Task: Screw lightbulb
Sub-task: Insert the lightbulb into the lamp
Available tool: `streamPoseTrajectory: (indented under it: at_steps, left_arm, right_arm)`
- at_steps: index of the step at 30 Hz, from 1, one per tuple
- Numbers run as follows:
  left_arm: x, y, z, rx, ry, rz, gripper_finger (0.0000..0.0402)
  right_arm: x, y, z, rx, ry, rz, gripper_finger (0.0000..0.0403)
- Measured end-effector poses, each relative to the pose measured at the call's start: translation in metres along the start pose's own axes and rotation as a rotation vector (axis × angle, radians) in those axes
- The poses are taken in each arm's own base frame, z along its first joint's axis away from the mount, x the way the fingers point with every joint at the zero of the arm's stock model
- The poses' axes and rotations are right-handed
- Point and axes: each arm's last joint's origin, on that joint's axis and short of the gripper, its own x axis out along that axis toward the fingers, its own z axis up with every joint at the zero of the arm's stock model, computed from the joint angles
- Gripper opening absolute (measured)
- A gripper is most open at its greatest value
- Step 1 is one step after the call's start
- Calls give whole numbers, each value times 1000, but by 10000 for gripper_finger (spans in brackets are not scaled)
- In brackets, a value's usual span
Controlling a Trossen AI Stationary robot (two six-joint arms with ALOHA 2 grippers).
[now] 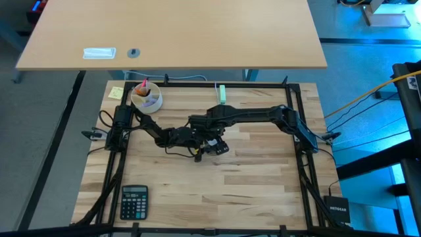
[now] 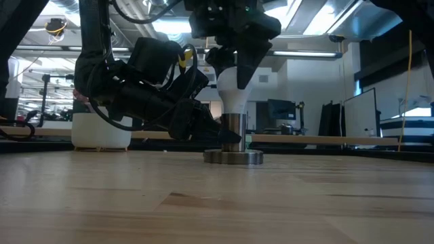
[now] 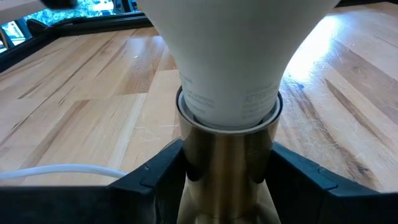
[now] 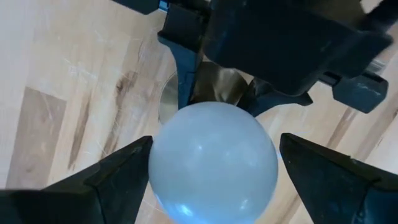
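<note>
I'm over the middle of the wooden tabletop (image 1: 263,191), both arms meeting at one spot. My left fingers (image 3: 227,180) sit low, clamped on either side of the metal socket (image 2: 233,139), pinning it so it can't spin or slide. The lightbulb (image 2: 234,91) stands upright in that socket, its neck already sunk into the collar. My right fingers (image 4: 211,165) hang straight down over its round white top, spread wide; one looks to brush the glass and the other stands clear, so nothing's gripped. I reckon that's a release between twists, with another turn likely needed. A thin white cord (image 3: 59,171) trails off beside the socket.
</note>
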Motion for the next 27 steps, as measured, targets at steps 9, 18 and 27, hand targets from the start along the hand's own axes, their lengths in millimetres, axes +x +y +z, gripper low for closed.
streamPoseTrajectory:
  at_steps: [9, 18, 27]
  left_arm:
    - [0, 0, 0, -1, 1, 0, 189]
    - [0, 0, 0, -1, 0, -1, 189]
    - [0, -1, 0, -4, -6, -2, 189]
  right_arm:
    - [0, 0, 1, 87, -13, 12, 278]
    - [0, 0, 2, 204, -34, 33, 374]
    - [-27, 5, 1, 322, -13, 50, 335]
